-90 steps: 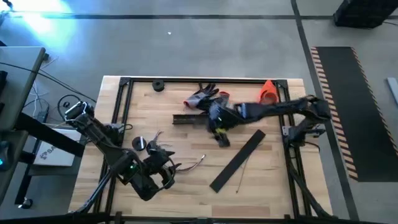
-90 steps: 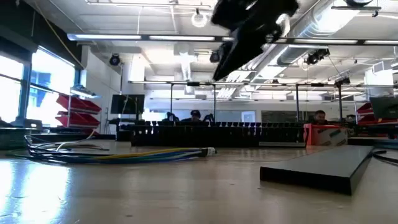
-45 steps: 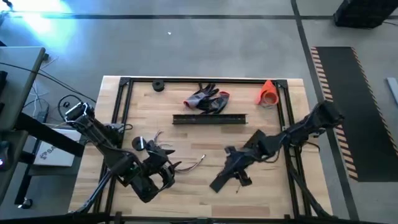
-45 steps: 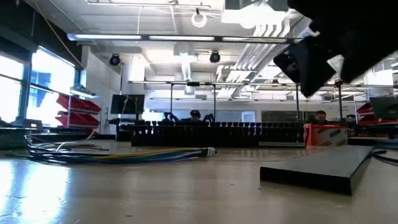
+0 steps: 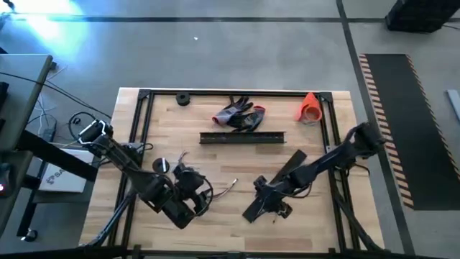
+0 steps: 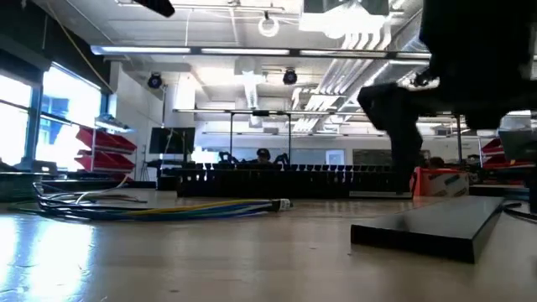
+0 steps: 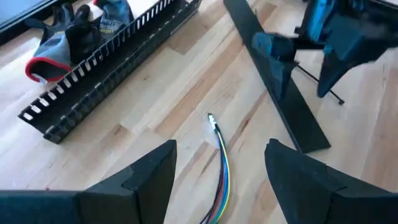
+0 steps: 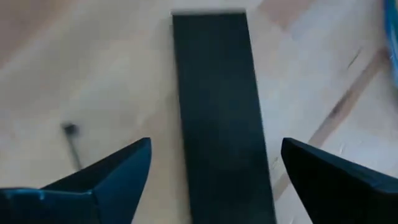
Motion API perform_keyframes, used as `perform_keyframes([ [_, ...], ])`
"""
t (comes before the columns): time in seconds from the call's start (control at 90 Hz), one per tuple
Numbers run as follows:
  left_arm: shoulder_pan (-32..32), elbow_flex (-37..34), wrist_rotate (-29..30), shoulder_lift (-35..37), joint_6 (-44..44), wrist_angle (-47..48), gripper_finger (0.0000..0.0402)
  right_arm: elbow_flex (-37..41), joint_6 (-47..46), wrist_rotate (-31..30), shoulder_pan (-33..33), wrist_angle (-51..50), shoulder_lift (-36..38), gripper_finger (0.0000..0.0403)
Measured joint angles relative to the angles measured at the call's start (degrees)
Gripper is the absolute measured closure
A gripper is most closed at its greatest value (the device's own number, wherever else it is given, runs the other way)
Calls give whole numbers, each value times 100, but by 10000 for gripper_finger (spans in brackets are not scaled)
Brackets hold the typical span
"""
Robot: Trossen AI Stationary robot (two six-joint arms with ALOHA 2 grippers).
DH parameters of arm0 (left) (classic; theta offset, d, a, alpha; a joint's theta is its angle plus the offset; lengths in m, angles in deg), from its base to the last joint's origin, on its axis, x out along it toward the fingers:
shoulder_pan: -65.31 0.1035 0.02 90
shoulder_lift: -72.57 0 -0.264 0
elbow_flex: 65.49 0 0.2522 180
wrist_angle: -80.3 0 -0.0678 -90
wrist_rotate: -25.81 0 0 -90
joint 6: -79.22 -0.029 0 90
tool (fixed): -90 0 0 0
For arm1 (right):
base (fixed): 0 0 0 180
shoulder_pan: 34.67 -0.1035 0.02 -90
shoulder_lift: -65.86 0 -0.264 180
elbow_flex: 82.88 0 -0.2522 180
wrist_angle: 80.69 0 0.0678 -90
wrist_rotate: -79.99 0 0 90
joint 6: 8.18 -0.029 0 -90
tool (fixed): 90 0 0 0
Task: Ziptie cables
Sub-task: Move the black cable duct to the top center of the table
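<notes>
My right gripper point(image 5: 267, 203) is spread wide, holding nothing, low over the near end of the flat black strip point(image 5: 275, 185) w/ a thin black zip tie point(image 8: 73, 142) just beside it on the wood table point(image 5: 215, 158). My left gripper point(image 5: 194, 196) is also spread, empty, at the table's front-left, right by the cables point(image 5: 223, 189); their loose end lies on the wood between the arms. Slotted black channel point(image 5: 242, 138) and gloves point(image 5: 237, 114) sit farther back, orange cone point(image 5: 309, 106) at the back right corner.

You have bright ceiling strip lights point(image 6: 252, 50) glaring in the low view; the right wrist view is blurred throughout.
</notes>
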Motion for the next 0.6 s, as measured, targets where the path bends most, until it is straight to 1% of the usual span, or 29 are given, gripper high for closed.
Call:
perform_keyframes([
  [0.089, 72, 0, -10, 0, -1, -1, 177, -30, -23, 119, 128, 19, -217, 66],
  [0.2, 104, 0, -76, 0, -5, -6, 177, -44, -22, 322, 287, -10, -470, 97],
  [0.3, 100, 0, -82, 0, -3, -10, 177, -61, -32, 394, 427, 135, -625, 146],
  [0.367, 89, 0, -96, 0, -3, -8, 177, -66, -14, 404, 507, 165, -664, 187],
  [0.411, 71, 0, -95, 0, -3, -8, 177, -66, 23, 332, 548, 184, -664, 207],
  [0.467, 48, 0, -92, 0, -1, -11, 177, -66, -22, 169, 608, 260, -663, 207],
  [0.511, 21, 0, -91, 0, -1, -4, 177, -66, -84, -217, 622, 344, -643, 211],
  [0.522, 15, 0, -89, 0, -1, -4, 177, -64, -99, -309, 624, 358, -642, 219],
  [0.567, -3, 0, -75, 0, -1, -10, 177, -83, -131, -412, 633, 351, -615, 282],
  [0.6, -14, 2, -64, 2, -1, -10, 177, -128, -109, -523, 619, 252, -586, 312],
])
